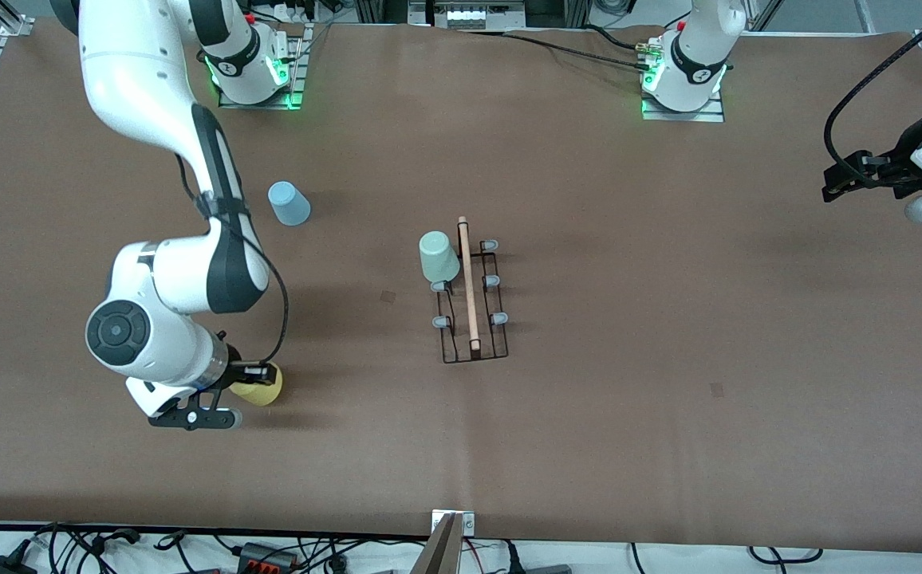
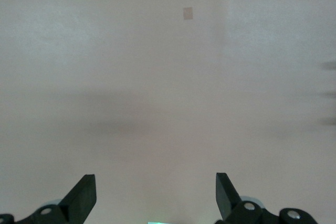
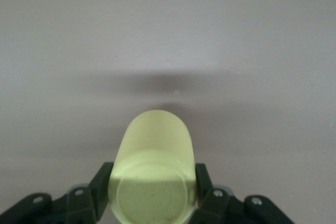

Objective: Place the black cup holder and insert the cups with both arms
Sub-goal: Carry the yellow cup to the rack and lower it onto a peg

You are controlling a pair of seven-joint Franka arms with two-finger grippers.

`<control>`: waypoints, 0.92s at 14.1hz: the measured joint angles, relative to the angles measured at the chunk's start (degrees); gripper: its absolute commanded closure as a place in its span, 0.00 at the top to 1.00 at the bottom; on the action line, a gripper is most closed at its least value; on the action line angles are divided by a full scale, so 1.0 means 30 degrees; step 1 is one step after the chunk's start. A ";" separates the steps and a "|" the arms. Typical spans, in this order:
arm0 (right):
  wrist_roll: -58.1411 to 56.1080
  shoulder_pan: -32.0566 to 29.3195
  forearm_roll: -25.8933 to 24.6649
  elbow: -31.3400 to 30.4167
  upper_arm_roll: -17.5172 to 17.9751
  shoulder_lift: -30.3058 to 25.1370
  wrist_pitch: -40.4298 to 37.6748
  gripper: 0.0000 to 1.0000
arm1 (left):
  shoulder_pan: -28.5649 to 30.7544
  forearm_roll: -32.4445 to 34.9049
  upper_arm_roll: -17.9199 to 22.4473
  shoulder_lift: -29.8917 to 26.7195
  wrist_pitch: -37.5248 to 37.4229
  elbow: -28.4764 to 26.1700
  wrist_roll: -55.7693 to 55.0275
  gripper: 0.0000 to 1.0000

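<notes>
The black cup holder (image 1: 473,319) stands mid-table, its wooden rod handle (image 1: 467,283) pointing from the bases toward the front camera. The mint green cup (image 1: 439,257) sits upside down on one peg at the holder's end nearest the bases. The light blue cup (image 1: 289,203) stands upside down on the table toward the right arm's end. My right gripper (image 1: 254,376) is shut on the yellow cup (image 1: 262,388), held up above the table; in the right wrist view its fingers (image 3: 101,184) press both sides of the cup (image 3: 153,171). My left gripper (image 1: 834,182) is open and empty (image 2: 156,192).
The brown table cover (image 1: 628,239) spans the whole view. The left arm waits raised at its end of the table, over bare cover. Small dark marks (image 1: 388,296) lie on the cover. Cables run along the table's front edge (image 1: 269,550).
</notes>
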 measured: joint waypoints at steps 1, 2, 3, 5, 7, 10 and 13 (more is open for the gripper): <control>0.0114 0.0709 0.0022 0.0483 0.0012 -0.0293 -0.0578 0.30 | 0.0001 0.0000 0.0000 0.0005 0.0000 0.0000 0.0000 1.00; 0.0493 0.1522 0.0026 0.0711 0.0017 -0.0570 -0.0876 0.30 | 0.0002 0.0000 0.0000 0.0010 0.0000 0.0000 0.0000 1.00; 0.1015 0.2396 0.0024 0.0774 0.0010 -0.0759 -0.1071 0.30 | 0.0002 0.0000 0.0000 0.0013 0.0000 0.0000 0.0000 1.00; 0.2112 0.3918 0.0018 0.0770 -0.0023 -0.0809 -0.1133 0.30 | 0.0004 0.0000 0.0000 0.0022 0.0000 0.0000 0.0000 1.00; 0.3304 0.4963 0.0019 0.0767 -0.0014 -0.0748 -0.0989 0.31 | 0.0004 0.0000 0.0000 0.0023 0.0000 0.0000 0.0000 1.00; 0.4510 0.6035 0.0031 0.0765 0.0037 -0.0646 0.0120 0.31 | 0.0004 0.0000 0.0000 0.0025 0.0000 0.0000 0.0000 1.00; 0.5727 0.6810 0.0033 0.0752 0.0061 -0.0478 0.1246 0.31 | 0.0004 0.0000 0.0000 0.0027 0.0000 0.0000 0.0000 1.00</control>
